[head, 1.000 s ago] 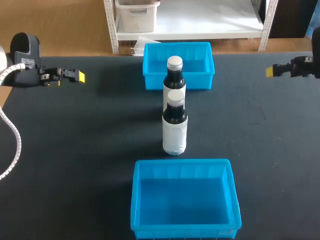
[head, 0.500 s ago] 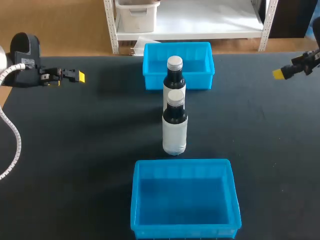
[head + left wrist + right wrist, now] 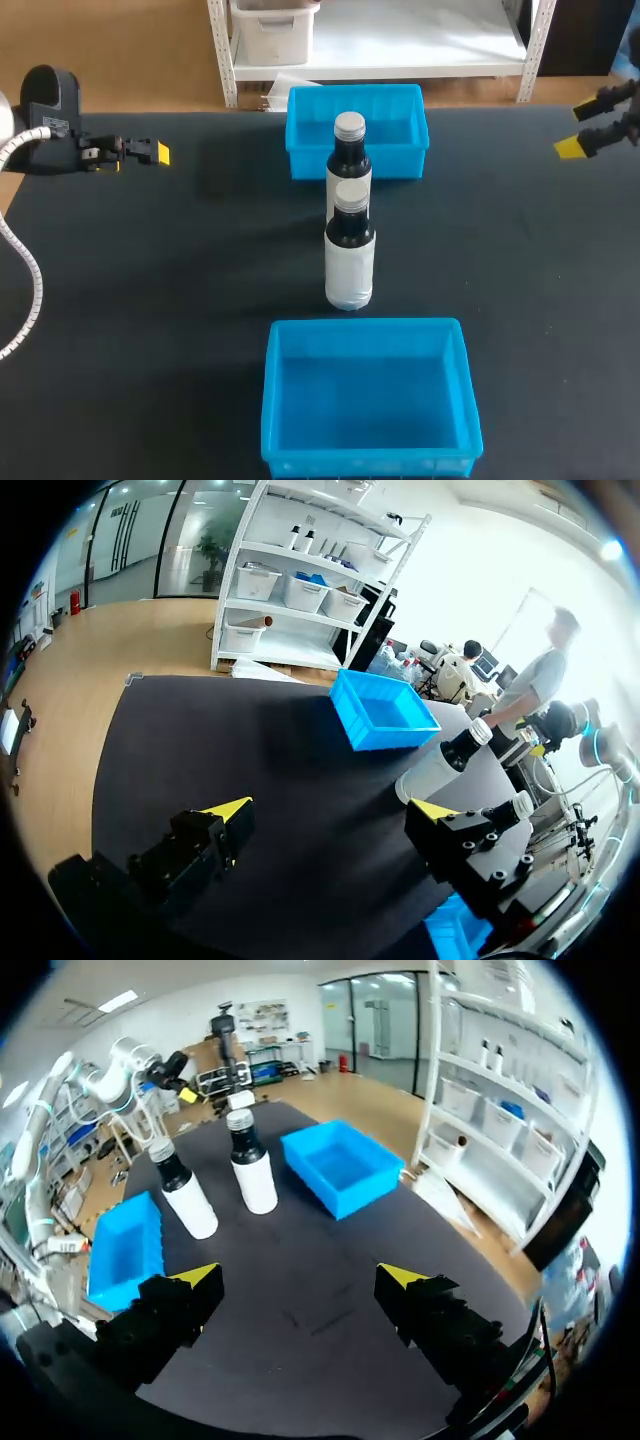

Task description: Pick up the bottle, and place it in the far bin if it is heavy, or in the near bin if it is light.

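Bottles (image 3: pixel 349 270) between far bin (image 3: pixel 306 160), near bin (image 3: pixel 370 464)

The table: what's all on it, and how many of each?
Black table: one, under everything.
Blue plastic bins: two; far bin at the table's back edge, near bin at the front edge, nothing seen inside either.
Dark bottles with white labels and silver caps: two, upright, in line between the bins; nearer bottle, farther bottle.
Left arm's fingers: two, black with yellow tips, open, at the table's left side.
Right arm's fingers: two, same colours, open, at the right.
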Robot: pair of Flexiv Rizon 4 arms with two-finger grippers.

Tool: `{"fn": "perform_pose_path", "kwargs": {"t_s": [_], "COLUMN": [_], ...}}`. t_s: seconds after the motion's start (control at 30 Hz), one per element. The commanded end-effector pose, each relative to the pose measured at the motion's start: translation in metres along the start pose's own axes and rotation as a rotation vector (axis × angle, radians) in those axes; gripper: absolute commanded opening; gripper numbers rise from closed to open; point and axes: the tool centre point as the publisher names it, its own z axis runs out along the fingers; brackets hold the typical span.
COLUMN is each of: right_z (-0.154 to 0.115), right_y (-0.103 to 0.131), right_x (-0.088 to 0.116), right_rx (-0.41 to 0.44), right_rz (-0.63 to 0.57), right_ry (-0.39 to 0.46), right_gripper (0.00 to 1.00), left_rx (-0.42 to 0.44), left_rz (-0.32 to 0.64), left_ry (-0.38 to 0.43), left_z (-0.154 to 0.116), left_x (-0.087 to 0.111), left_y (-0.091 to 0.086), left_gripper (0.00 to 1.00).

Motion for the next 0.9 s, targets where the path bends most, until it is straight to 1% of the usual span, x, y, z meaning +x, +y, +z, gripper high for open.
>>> {"fn": "perform_pose_path", "kwargs": {"t_s": [0.03, 0.2, 0.27, 0.4, 0.5, 0.63, 0.9], "right_z": [0.013, 0.024, 0.031, 0.042, 0.050, 0.063, 0.084], "right_y": [0.001, 0.020, 0.028, 0.039, 0.048, 0.063, 0.092], "right_x": [-0.004, -0.012, -0.015, -0.019, -0.023, -0.030, -0.044], "right_rx": [-0.229, -0.227, -0.215, -0.200, -0.195, -0.181, -0.222], "right_rz": [-0.111, -0.225, -0.251, -0.254, -0.250, -0.257, -0.284], "right_ry": [-0.037, -0.044, -0.027, -0.038, -0.066, -0.049, -0.058], "right_gripper": [1.00, 1.00, 1.00, 1.00, 1.00, 1.00, 1.00], "left_rx": [0.000, 0.000, 0.000, 0.000, 0.000, 0.000, 0.000], "left_rz": [0.000, 0.000, 0.000, 0.000, 0.000, 0.000, 0.000], "left_ry": [0.000, 0.000, 0.000, 0.000, 0.000, 0.000, 0.000], "left_z": [0.000, 0.000, 0.000, 0.000, 0.000, 0.000, 0.000], "left_x": [0.000, 0.000, 0.000, 0.000, 0.000, 0.000, 0.000], "left_y": [0.000, 0.000, 0.000, 0.000, 0.000, 0.000, 0.000], "left_gripper": [1.00, 1.00, 1.00, 1.00, 1.00, 1.00, 1.00]}}
